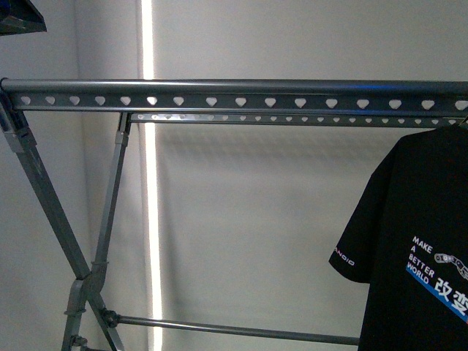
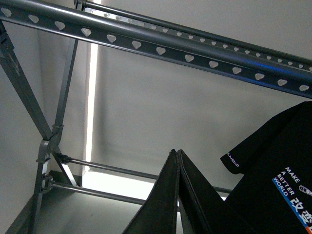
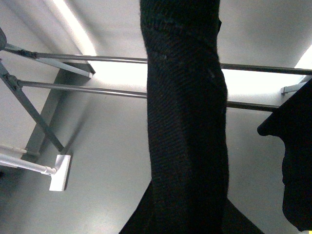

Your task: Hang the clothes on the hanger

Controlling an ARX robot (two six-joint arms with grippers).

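The black T-shirt (image 1: 417, 248) with white "MAKE A BETTER WORLD" print hangs at the right end of the grey metal rack (image 1: 234, 95), just under its rail of heart-shaped holes. It also shows in the left wrist view (image 2: 278, 170). My left gripper (image 2: 176, 152) is shut and empty, its tips pressed together below the rail and left of the shirt's sleeve. My right gripper is hidden behind a thick fold of another black garment (image 3: 187, 122), on which it is shut. Part of a gripper shows at the top left corner of the front view.
The rack's crossed slanted legs (image 1: 80, 241) stand at the left, with a low crossbar (image 1: 234, 330) between them. A second holed rail (image 1: 292, 118) runs behind the front one. A bright vertical light strip (image 1: 150, 219) marks the wall. A white bracket (image 3: 58, 178) is on the floor.
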